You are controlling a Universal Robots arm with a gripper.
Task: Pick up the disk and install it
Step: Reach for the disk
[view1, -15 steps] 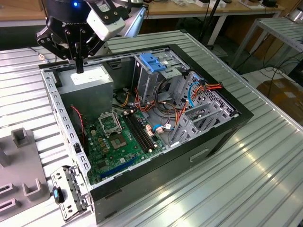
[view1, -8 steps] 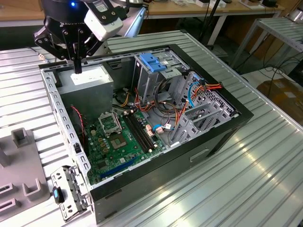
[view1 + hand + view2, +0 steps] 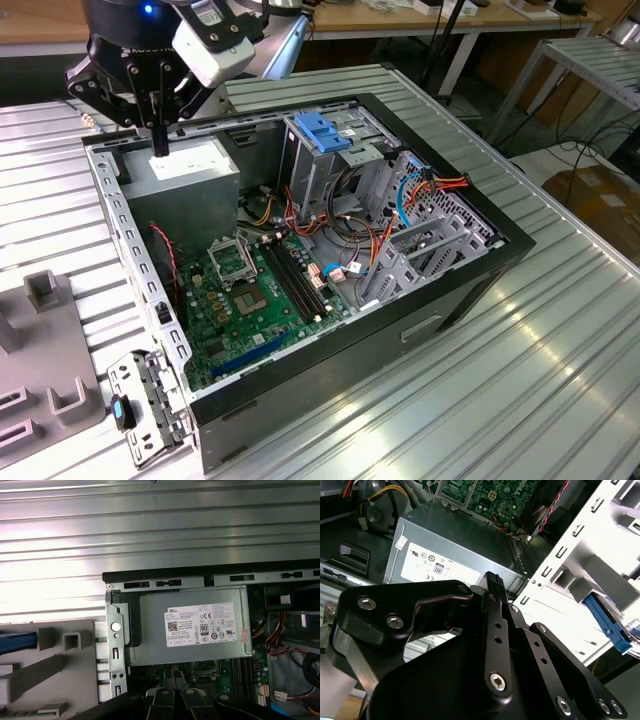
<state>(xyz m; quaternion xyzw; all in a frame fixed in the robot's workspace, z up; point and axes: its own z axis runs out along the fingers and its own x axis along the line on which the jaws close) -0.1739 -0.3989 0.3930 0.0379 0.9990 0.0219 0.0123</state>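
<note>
Two fingers (image 3: 158,112) of your gripper (image 3: 158,148) stand closed against each other with nothing between them, pointing straight down. Their tips hang over the grey power supply (image 3: 190,170), near its white label (image 3: 427,566), in the corner of the open computer case (image 3: 460,300) toward the exterior view's left. You cannot tell whether they touch the metal. In the second wrist view you look past the black linkage to the paired tips above the supply's top face.

Moving outward, the green motherboard (image 3: 250,300) lies on the case floor just beside the power supply. Past it, the grey metal drive cage (image 3: 312,175) stands upright with a blue latch piece (image 3: 320,130) on top. Orange, red and blue cables (image 3: 420,190) run through the bays toward the exterior view's right.

The disk (image 3: 17,642) is outside the case. In both wrist views you see a strip of its blue frame lying on the grey fixture (image 3: 75,680) that sits beside the case wall, well apart from the fingers.

Case and fixture both rest on the ribbed metal table (image 3: 520,400). A loose metal bracket (image 3: 155,420) carrying a small blue clip lies on the table by the case's near corner, between the case and the fixture.
</note>
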